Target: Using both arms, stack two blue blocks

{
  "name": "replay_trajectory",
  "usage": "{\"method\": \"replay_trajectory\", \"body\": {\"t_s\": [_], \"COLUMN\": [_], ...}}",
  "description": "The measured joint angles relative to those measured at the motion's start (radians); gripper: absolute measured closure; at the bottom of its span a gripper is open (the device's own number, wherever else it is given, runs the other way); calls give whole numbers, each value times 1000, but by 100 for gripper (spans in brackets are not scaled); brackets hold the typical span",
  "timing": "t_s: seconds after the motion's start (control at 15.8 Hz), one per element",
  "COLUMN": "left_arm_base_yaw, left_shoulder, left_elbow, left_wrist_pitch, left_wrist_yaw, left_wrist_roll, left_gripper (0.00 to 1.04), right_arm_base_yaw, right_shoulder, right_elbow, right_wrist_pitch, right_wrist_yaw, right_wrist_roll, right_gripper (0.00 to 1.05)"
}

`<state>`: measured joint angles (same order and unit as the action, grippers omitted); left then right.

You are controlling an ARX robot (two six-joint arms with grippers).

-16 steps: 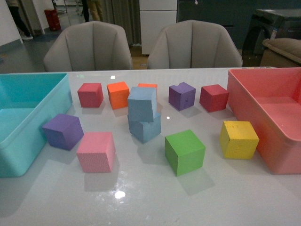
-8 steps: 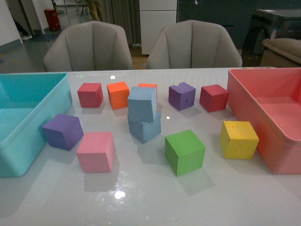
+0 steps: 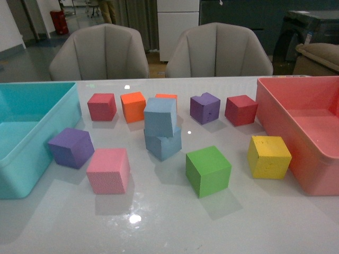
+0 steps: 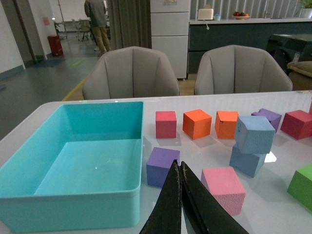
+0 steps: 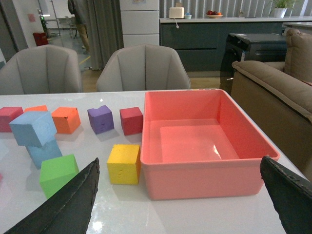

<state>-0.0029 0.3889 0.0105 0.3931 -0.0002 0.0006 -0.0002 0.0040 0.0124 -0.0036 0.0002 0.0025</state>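
Observation:
Two pale blue blocks stand stacked mid-table: the upper blue block [image 3: 160,117] rests slightly tilted on the lower blue block [image 3: 163,143]. The same stack shows in the left wrist view, upper block [image 4: 254,134] on lower block [image 4: 247,160], and in the right wrist view, upper block [image 5: 32,127] over lower block [image 5: 43,152]. Neither arm appears in the front view. My left gripper [image 4: 179,168] is shut and empty, held back from the stack above the near table. My right gripper [image 5: 178,180] is open wide with nothing between its fingers, facing the pink bin.
A teal bin [image 3: 24,177] stands at the left and a pink bin [image 3: 318,174] at the right. Around the stack lie purple [image 3: 70,147], pink [image 3: 108,170], green [image 3: 208,170], yellow [image 3: 269,156], red [image 3: 101,106] and orange [image 3: 133,106] cubes, plus another purple [image 3: 205,108] and red [image 3: 240,109].

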Motion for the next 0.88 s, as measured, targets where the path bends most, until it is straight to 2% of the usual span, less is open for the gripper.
{"method": "replay_trajectory", "body": {"t_s": [0.51, 0.63, 0.88], "left_arm_base_yaw": [0, 0, 2], "left_shoulder": [-219, -351, -380], "left_elbow": [0, 0, 0], "left_wrist_pitch": [-222, -406, -398], "left_wrist_yaw": [0, 0, 0], "left_wrist_roll": [0, 0, 0], "left_gripper": [103, 103, 103], "right_arm_base_yaw": [0, 0, 0], "right_shoulder": [0, 0, 0], "right_elbow": [0, 0, 0], "right_wrist_pitch": [0, 0, 0], "right_wrist_yaw": [0, 0, 0], "right_wrist_roll": [0, 0, 0], "right_gripper": [6, 6, 6]}}
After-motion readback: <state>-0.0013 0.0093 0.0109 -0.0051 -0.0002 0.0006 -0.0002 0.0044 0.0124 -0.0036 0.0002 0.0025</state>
